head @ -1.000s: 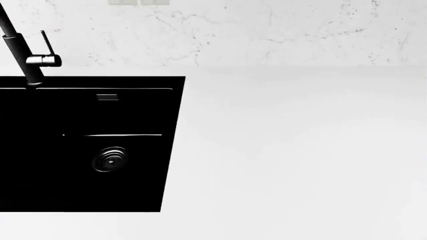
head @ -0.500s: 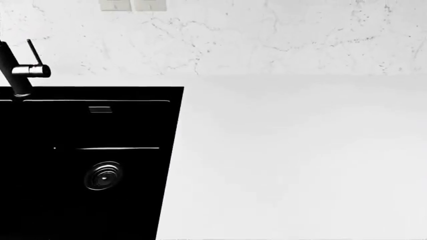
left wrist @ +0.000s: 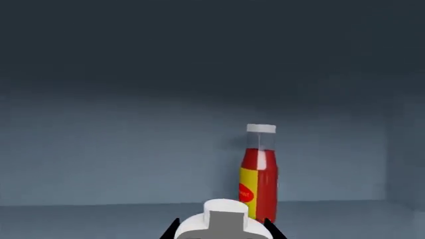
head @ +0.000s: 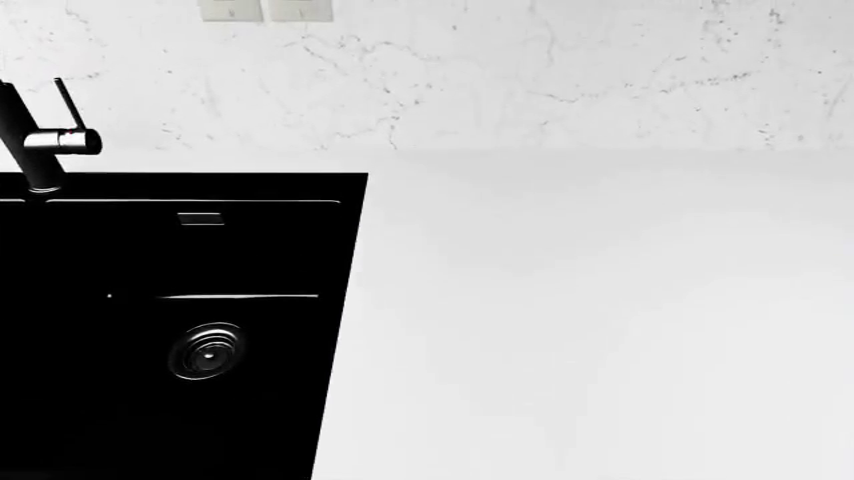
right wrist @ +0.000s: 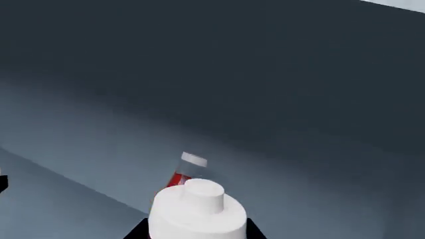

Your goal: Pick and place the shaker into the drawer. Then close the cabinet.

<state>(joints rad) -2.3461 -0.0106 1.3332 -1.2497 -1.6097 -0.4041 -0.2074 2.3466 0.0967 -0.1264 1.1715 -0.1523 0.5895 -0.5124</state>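
Observation:
The shaker (left wrist: 259, 174), a red bottle with a yellow label and a pale cap, stands upright on the floor of the pale blue-grey cabinet (left wrist: 133, 149), close to its back wall. My left gripper (left wrist: 224, 234) is a little short of the shaker, with black fingertips (left wrist: 174, 231) apart on either side of a white rounded part. It holds nothing. In the right wrist view the shaker (right wrist: 189, 167) shows just beyond my right gripper (right wrist: 197, 231), whose tips also stand apart and empty. Neither gripper shows in the head view.
The head view shows a black sink (head: 174, 320) with a black faucet (head: 40, 140) at the left, a white countertop (head: 601, 320) to its right and a marbled wall (head: 534, 70) behind. The cabinet's walls (right wrist: 265, 89) surround both grippers.
The head view tipped up between one second and half a second ago, so the sink and faucet slid down and left in it. It has held still since.

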